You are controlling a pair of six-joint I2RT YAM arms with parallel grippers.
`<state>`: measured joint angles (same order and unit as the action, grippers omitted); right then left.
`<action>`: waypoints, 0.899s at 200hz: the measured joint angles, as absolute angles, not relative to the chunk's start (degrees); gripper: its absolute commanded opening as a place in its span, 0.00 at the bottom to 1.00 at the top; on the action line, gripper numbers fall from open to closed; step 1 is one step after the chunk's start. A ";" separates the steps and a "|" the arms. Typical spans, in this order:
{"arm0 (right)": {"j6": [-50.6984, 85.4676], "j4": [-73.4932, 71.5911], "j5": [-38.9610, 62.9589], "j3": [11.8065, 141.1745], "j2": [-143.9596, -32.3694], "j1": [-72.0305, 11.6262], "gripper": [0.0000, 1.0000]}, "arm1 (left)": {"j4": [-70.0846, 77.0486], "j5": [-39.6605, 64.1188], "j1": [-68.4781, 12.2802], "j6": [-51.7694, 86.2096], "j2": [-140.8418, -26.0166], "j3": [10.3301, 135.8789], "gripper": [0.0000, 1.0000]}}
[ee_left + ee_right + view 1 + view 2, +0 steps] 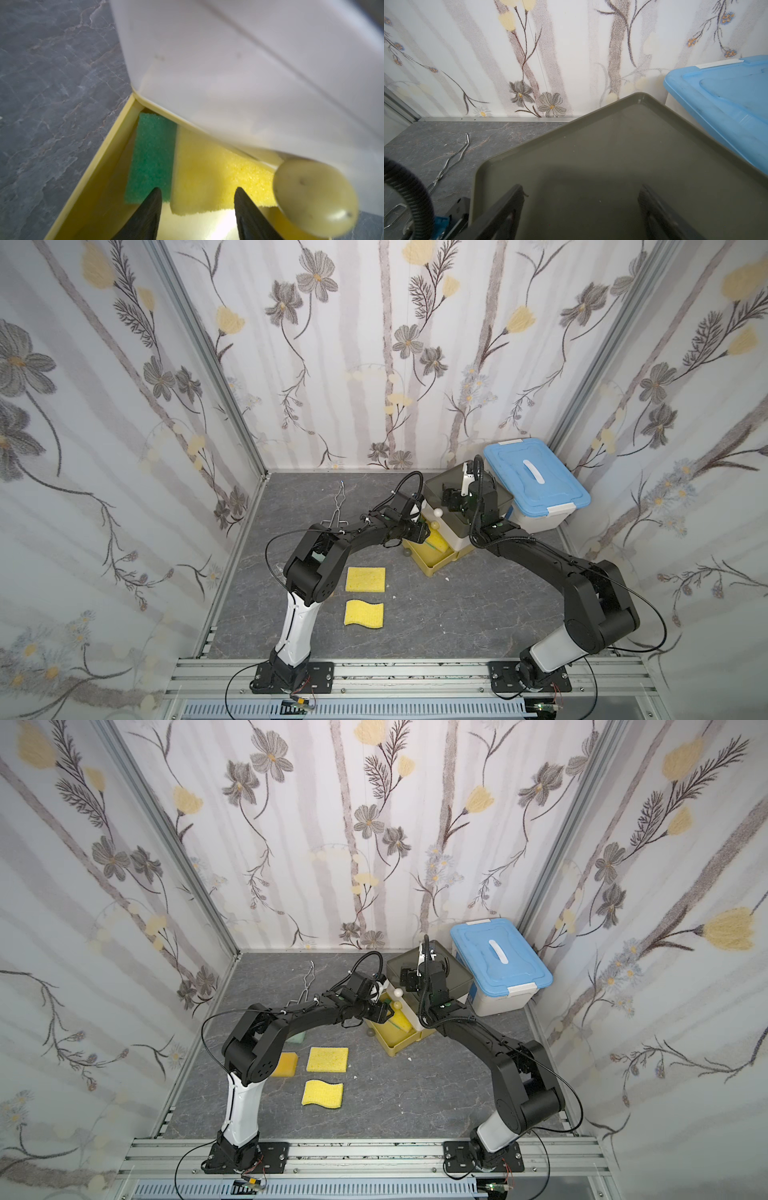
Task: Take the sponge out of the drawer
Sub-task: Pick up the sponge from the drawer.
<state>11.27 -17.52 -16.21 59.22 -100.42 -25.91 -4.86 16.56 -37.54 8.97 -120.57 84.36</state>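
The yellow drawer (432, 566) (395, 1046) at the bottom of the small drawer unit is pulled out. In it lies the sponge (207, 166), yellow with a green scouring face; it also shows in both top views (437, 541) (401, 1020). My left gripper (197, 190) (424, 533) reaches into the drawer. It is open, with one fingertip over the green face, the other over the yellow, and the sponge's near edge between them. My right gripper (581, 189) (452, 499) is open over the unit's olive top (612, 155), holding nothing.
A round knob (315, 199) of the drawer above hangs close beside my left fingers. Two yellow sponges (365, 579) (364, 614) lie on the grey table, an orange one (286, 1064) by the left arm. Metal tongs (338, 506) lie far left, a blue-lidded box (536, 477) at the right.
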 measured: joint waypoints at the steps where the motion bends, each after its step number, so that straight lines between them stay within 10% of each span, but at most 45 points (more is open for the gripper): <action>1: 11.27 -17.52 -16.21 59.22 -100.42 -25.91 0.88 | -4.89 16.56 -37.54 8.97 -120.62 84.38 0.55; 180: 11.55 -17.91 -17.69 58.83 -100.22 -25.74 0.87 | -4.54 21.10 -37.04 12.01 -123.87 87.74 0.14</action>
<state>11.55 -17.91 -17.69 58.83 -100.22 -25.74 -4.54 21.10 -37.04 12.01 -123.87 87.74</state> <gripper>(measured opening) 0.872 0.134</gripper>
